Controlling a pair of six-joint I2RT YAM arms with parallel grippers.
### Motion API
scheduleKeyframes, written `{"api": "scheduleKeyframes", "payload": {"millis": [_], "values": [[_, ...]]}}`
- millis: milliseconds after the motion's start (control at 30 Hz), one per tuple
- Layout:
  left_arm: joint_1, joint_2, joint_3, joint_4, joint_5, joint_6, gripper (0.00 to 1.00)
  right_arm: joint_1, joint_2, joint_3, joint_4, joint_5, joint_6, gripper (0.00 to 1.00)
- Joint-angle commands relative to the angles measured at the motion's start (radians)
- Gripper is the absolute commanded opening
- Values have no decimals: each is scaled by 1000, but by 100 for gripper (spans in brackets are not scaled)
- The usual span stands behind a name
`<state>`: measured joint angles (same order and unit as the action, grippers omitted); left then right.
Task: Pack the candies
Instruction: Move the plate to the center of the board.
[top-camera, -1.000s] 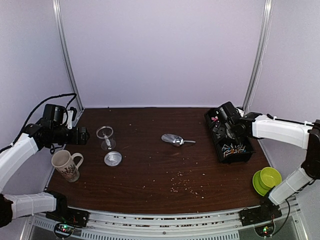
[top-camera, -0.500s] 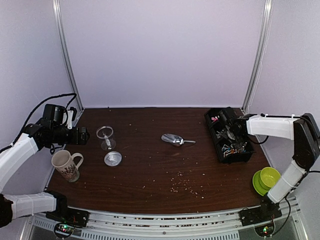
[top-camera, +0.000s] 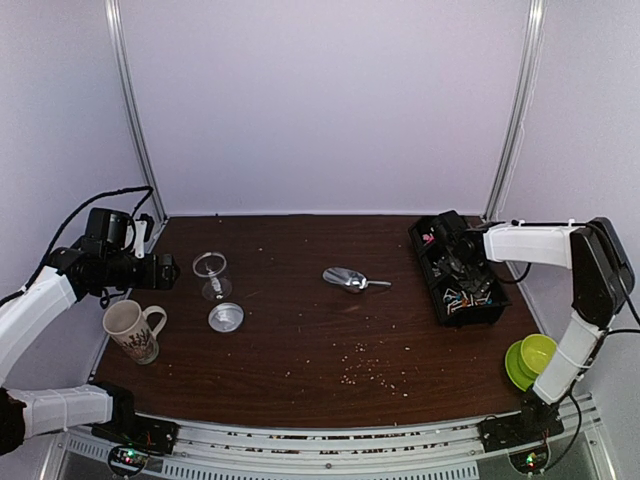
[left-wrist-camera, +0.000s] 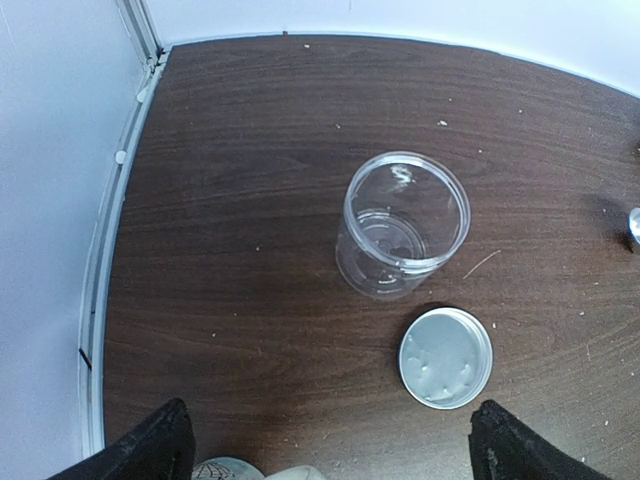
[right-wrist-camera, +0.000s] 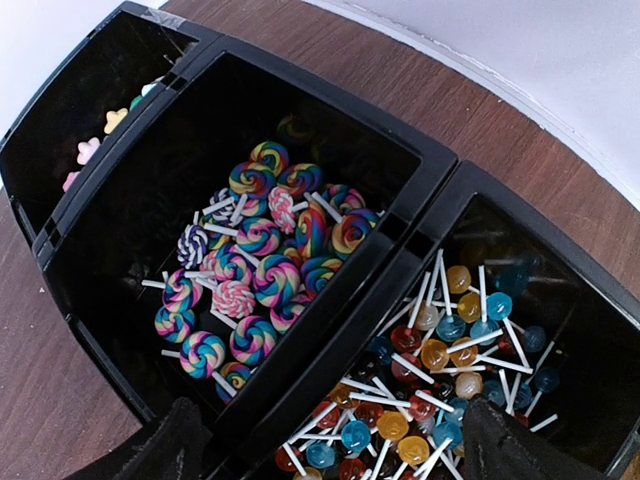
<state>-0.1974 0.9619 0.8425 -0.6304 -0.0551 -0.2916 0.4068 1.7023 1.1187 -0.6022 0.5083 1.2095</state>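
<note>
Looking down from above, the left gripper hangs near a clear jar whose lid lies off on the table. The right gripper sits over a black tray at the far right.

From the left wrist, the jaws stand wide apart, grasping nothing. The jar is upright, with the lid just beside it.

From the right wrist, the jaws are spread and released above the candies. These lie in the tray's compartments: swirled lollipops in the middle one, round ones in the right one.
</note>
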Motion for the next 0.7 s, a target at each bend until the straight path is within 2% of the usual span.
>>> {"api": "scheduleKeyframes", "payload": {"millis": [0,400,500,667], "values": [[0,-12,7,31,11,-9,98,-19,37,38,-25,2,14,90],[0,-7,9,31,13,-9,98,-24,120,120,-68,-18,1,86],[0,-9,9,31,14,-9,98,-23,126,138,-78,-20,-8,77],[0,-12,10,31,15,-9,98,-24,128,168,-96,-1,-33,73]]}}
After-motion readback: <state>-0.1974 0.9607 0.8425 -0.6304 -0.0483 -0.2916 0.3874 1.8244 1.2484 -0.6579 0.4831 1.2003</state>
